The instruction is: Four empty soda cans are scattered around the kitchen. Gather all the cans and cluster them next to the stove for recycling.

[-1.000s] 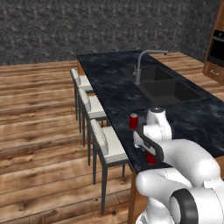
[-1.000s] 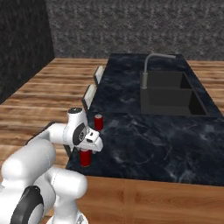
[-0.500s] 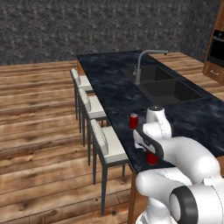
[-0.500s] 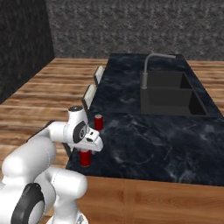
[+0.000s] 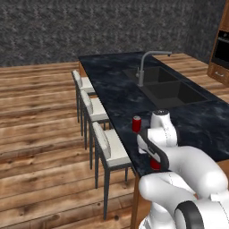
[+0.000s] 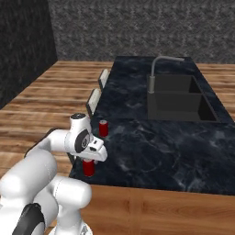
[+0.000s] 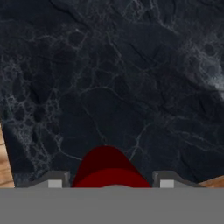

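Note:
One red soda can [image 5: 136, 124] [image 6: 103, 128] stands upright on the black marble island counter [image 5: 112, 85] [image 6: 174, 147], near its stool-side edge. A second soda can [image 5: 155, 164] [image 6: 88, 168] [image 7: 107, 168] sits between the fingers of my gripper [image 5: 154, 161] [image 6: 90, 161] [image 7: 109, 181], at the counter's near corner. The gripper points down and is shut on this can. Whether the can rests on the counter or hangs just above it, I cannot tell. The stove is out of view.
A double sink [image 5: 172, 89] [image 6: 179, 98] with a tall grey faucet [image 5: 143, 67] [image 6: 153, 73] is set into the island. Three white stools [image 5: 107, 145] line its side over the wood floor [image 5: 40, 116]. A built-in oven [image 5: 221, 49] stands at the far right.

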